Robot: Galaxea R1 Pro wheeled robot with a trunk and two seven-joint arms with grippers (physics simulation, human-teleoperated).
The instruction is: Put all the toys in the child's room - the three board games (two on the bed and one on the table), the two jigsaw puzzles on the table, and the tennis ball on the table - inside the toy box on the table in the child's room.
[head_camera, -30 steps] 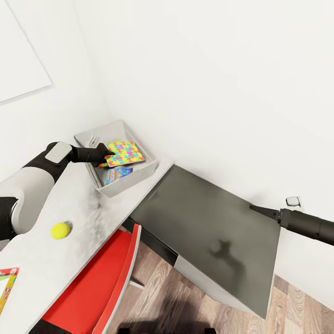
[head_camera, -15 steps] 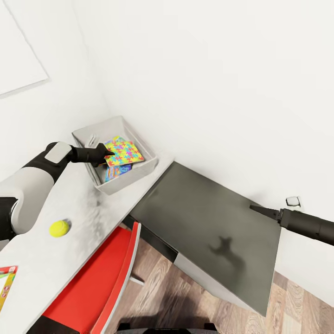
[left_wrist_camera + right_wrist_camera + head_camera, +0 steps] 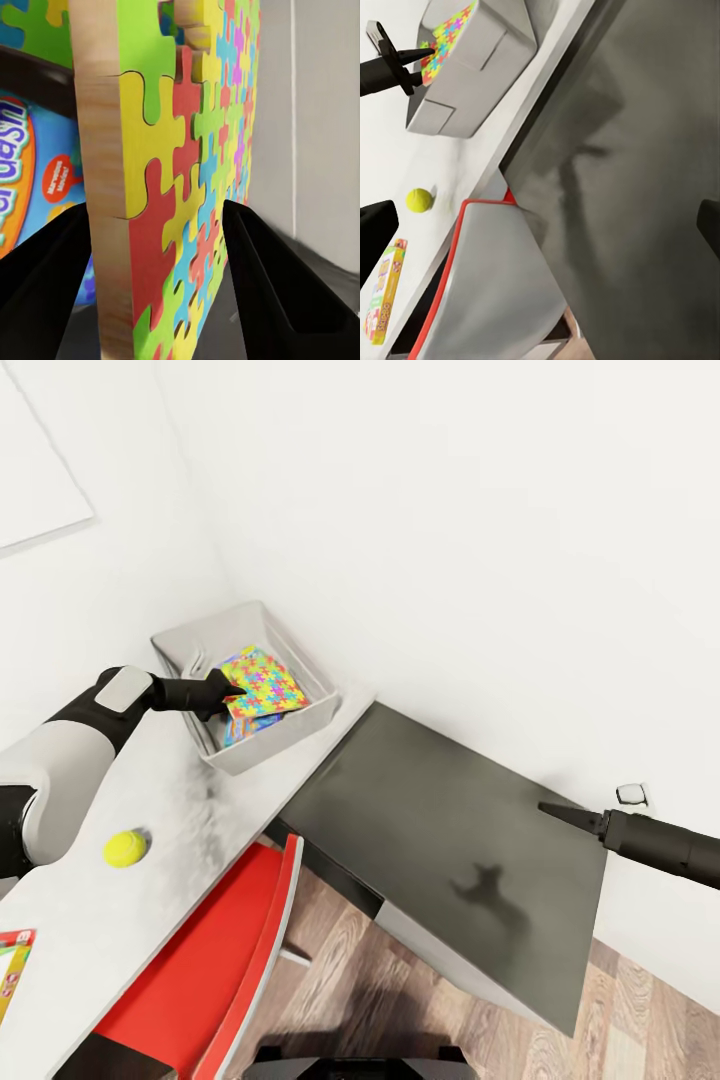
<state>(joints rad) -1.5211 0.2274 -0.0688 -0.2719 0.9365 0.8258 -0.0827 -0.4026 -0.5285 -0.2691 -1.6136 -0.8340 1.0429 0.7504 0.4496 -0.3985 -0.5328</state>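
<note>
My left gripper point(image 3: 232, 690) is clamped on the edge of a jigsaw puzzle point(image 3: 262, 682); in the left wrist view my two dark fingers point(image 3: 45, 277) sit on either side of the thick slab point(image 3: 165, 187), pinching it across its thickness. I hold it by one edge so the rest of the slab can hang out over the toy box point(image 3: 255, 755) and go in flat, clear of the sloping walls. The puzzle is tilted, its far corner raised, and it lies over the box's interior, not yet resting on what is below. Under it, toward 6 o'clock of the slab in the head view, a blue printed board game point(image 3: 238, 730) already lies in the box, with its lettered lid just beside the slab in the left wrist view point(image 3: 30, 165).

My left arm reaches out nearly level from 9 o'clock across the light surface point(image 3: 150, 810), forearm straight and wrist in line with it. The tennis ball point(image 3: 125, 848) waits on the surface near 7 o'clock from the box, well apart from it, and another board game point(image 3: 12, 970) peeks in at the far 7 o'clock edge.

My right gripper point(image 3: 570, 815) hovers idle over the dark lower wing point(image 3: 440, 830) at 4 o'clock; I cannot tell how its jaws stand.
</note>
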